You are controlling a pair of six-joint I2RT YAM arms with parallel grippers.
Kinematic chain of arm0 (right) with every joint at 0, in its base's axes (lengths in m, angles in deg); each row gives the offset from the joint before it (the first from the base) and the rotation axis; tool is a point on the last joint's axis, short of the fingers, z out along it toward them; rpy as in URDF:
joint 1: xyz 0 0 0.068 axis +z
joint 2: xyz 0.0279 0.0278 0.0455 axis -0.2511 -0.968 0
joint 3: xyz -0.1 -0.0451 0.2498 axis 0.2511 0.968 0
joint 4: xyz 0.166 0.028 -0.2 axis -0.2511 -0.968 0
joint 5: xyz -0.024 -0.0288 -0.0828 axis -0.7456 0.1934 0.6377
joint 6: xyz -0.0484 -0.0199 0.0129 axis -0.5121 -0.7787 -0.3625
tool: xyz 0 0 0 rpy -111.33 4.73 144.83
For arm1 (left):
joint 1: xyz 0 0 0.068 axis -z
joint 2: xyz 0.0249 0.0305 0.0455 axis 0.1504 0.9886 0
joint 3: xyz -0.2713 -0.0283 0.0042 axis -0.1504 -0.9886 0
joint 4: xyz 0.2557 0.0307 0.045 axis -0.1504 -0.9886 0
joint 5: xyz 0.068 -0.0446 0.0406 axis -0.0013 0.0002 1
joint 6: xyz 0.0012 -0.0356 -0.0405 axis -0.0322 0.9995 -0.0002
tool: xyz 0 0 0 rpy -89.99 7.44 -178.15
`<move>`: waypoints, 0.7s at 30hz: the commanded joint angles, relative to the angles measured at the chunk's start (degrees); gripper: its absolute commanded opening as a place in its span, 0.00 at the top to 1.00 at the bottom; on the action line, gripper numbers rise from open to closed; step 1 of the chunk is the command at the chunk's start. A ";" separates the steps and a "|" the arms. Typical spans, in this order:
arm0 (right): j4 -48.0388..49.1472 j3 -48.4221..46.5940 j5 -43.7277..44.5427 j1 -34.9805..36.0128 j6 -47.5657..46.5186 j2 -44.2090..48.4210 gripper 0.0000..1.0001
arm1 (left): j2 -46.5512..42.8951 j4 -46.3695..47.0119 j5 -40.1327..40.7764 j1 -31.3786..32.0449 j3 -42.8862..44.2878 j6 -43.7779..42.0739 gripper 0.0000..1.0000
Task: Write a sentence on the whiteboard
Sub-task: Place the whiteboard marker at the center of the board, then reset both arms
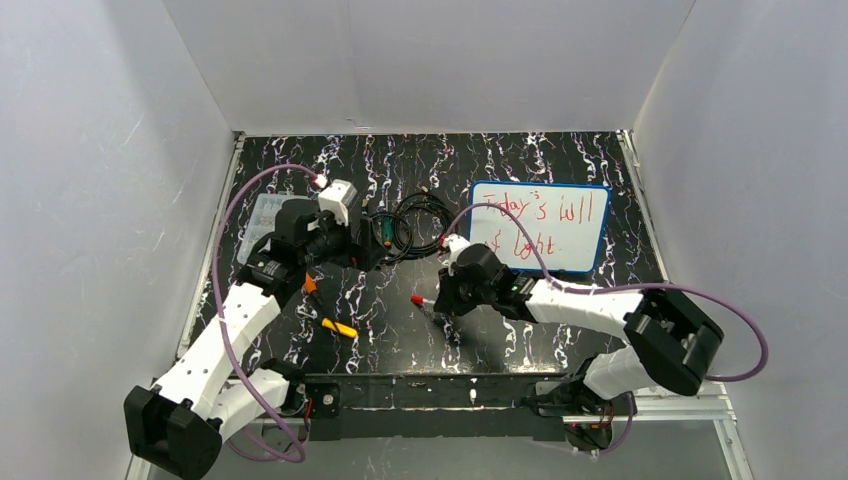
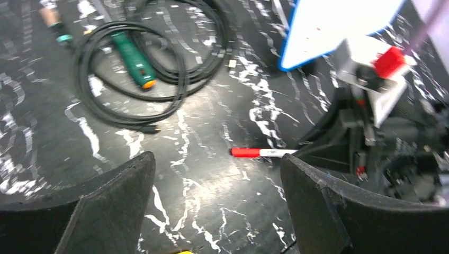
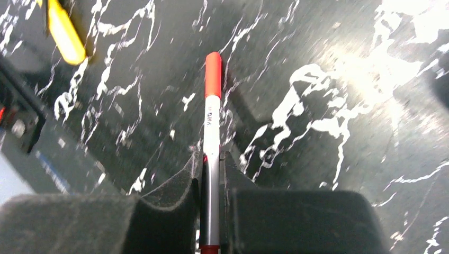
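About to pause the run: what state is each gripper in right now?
Left gripper: open, holding nothing.
Right gripper: shut on the red-capped white marker pen.

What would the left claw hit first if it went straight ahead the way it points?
Probably the black tabletop between its open fingers; just beyond lies the red-capped marker in the right gripper. Depth is unclear.

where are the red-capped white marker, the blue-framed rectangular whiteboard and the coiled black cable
red-capped white marker (image 3: 212,127), right wrist view, white barrel
blue-framed rectangular whiteboard (image 1: 582,246), top external view, bare white face
coiled black cable (image 2: 80,63), left wrist view, loop's left side
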 commanded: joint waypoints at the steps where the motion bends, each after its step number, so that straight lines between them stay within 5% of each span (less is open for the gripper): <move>1: 5.00 -2.92 15.71 0.93 0.26 -4.24 0.81 | -1.96 -2.55 12.31 -2.42 1.30 3.04 0.13; 8: 2.18 -7.71 24.58 0.84 -1.69 -4.34 0.35 | -6.24 -3.12 26.53 -2.63 -0.01 3.93 0.07; 11: -0.29 -8.67 28.32 0.57 -3.55 -0.53 0.04 | -8.24 -2.98 32.27 -2.61 -0.40 4.35 0.05; 15: -4.48 -8.30 30.74 -3.26 -5.63 7.33 0.01 | -11.60 -1.90 38.03 -2.63 -1.16 4.92 0.02; 21: -7.04 -4.29 24.67 -19.45 -9.58 21.41 0.01 | -15.32 -3.45 42.57 -2.63 0.11 5.37 0.02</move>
